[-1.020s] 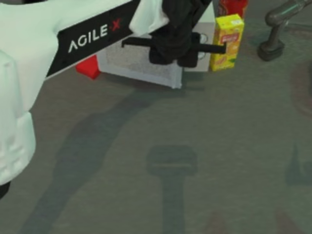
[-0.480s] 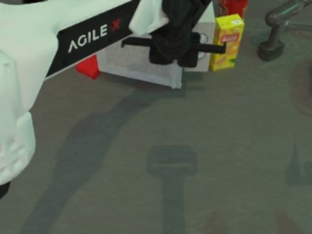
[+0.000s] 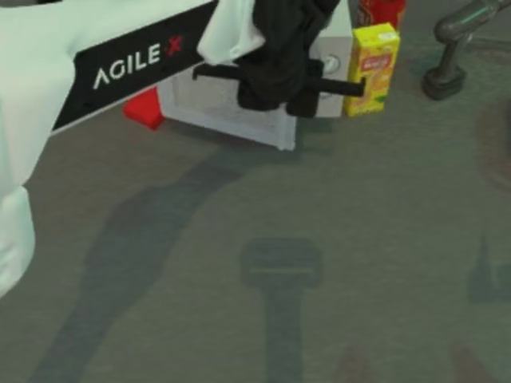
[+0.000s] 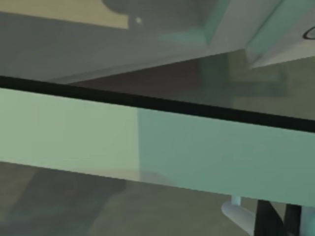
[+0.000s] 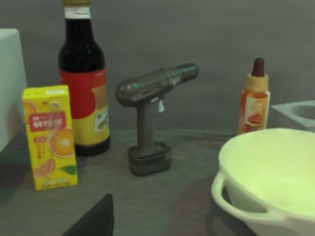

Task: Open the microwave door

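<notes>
The white microwave point(image 3: 339, 40) stands at the table's far middle, a round grey knob point(image 3: 331, 62) showing on its panel. Its door point(image 3: 211, 104), with the grey speckled mesh window, stands slightly ajar, its free edge swung toward the front. My left gripper point(image 3: 279, 80) hangs black over the door's handle side. In the left wrist view the door's pale edge point(image 4: 147, 147) fills the middle, with the cream interior point(image 4: 54, 12) behind. The slim handle point(image 4: 238, 212) runs between the dark fingers point(image 4: 266, 222) of my left gripper point(image 4: 279, 223). My right gripper point(image 5: 98, 221) is parked outside the top view.
A yellow juice carton point(image 3: 371, 68) stands right of the microwave, with a dark red-labelled bottle point(image 5: 83, 78) behind it. A grey drill point(image 3: 451, 48) is farther right. A red block point(image 3: 144, 108) lies left of the door. A cream bowl point(image 5: 275, 177) and small sauce bottle point(image 5: 255, 98) sit near the right arm.
My left arm has shifted left and a little toward the front with the gripper on the handle. The door's free edge has swung slightly outward. The right arm has not moved.
</notes>
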Robot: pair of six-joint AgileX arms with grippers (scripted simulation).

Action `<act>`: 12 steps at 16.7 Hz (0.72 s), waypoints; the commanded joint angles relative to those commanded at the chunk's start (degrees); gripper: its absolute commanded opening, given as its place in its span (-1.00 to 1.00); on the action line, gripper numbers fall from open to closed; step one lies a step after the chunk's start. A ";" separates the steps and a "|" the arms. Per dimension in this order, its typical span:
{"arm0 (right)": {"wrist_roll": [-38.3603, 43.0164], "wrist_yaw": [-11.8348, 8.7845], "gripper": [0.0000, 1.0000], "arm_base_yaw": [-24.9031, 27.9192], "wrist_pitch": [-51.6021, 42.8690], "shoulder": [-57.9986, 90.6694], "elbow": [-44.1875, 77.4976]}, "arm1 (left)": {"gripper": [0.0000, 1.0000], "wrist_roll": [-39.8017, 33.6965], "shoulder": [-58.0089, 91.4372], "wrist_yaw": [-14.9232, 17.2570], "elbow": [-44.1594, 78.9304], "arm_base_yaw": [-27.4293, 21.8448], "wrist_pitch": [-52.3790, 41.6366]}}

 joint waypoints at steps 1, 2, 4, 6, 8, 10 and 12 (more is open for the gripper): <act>0.00 0.00 1.00 0.00 0.00 0.00 0.00 | -1.00 0.98 -0.99 0.48 -1.46 0.15 0.79; 0.00 0.00 1.00 0.00 0.00 0.00 0.00 | -1.00 1.88 -1.88 0.92 -2.73 0.26 1.52; 0.00 0.00 1.00 0.00 0.00 0.00 0.00 | -1.00 2.82 -2.82 1.41 -4.02 0.38 2.28; 0.00 0.00 1.00 0.00 0.00 0.00 0.00 | -1.00 2.82 -2.82 1.41 -4.02 0.38 2.28; 0.00 0.00 1.00 0.00 0.00 0.00 0.00 | -1.00 2.82 -2.82 1.41 -4.02 0.38 2.28; 0.00 0.00 1.00 0.00 0.00 0.00 0.00 | -1.00 2.82 -2.82 1.41 -4.02 0.38 2.28; 0.00 0.00 1.00 0.00 0.00 0.00 0.00 | -1.00 2.82 -2.82 1.41 -4.02 0.38 2.28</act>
